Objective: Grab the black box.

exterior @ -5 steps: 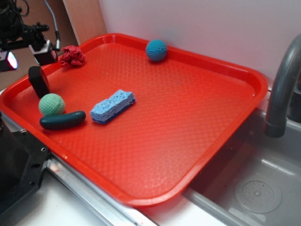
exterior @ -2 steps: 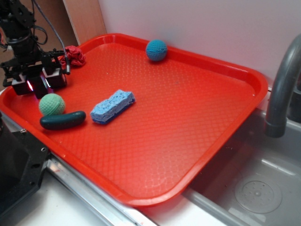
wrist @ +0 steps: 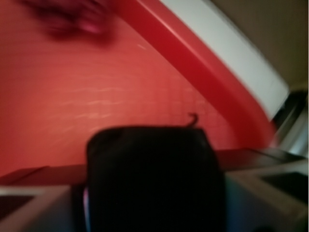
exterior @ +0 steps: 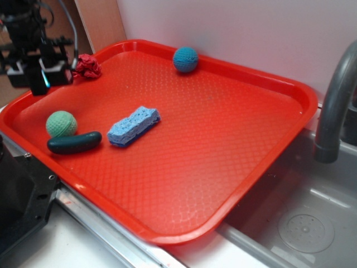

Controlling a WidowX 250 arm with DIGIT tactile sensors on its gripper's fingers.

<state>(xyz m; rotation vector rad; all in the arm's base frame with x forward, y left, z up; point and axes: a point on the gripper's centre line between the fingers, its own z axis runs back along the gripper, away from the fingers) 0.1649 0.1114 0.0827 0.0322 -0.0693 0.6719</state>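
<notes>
Holding the black box [wrist: 153, 179] pinched tight, the gripper [exterior: 39, 78] hangs at upper left above the red tray [exterior: 223, 139], so nothing drags across the green ball [exterior: 61, 123].

The black box [wrist: 152, 179] is a small dark block with round corners. It stands upright, squeezed between the two fingers of the end effector [exterior: 39, 78], lifted above the tray [exterior: 290, 89] near its far left corner.
</notes>
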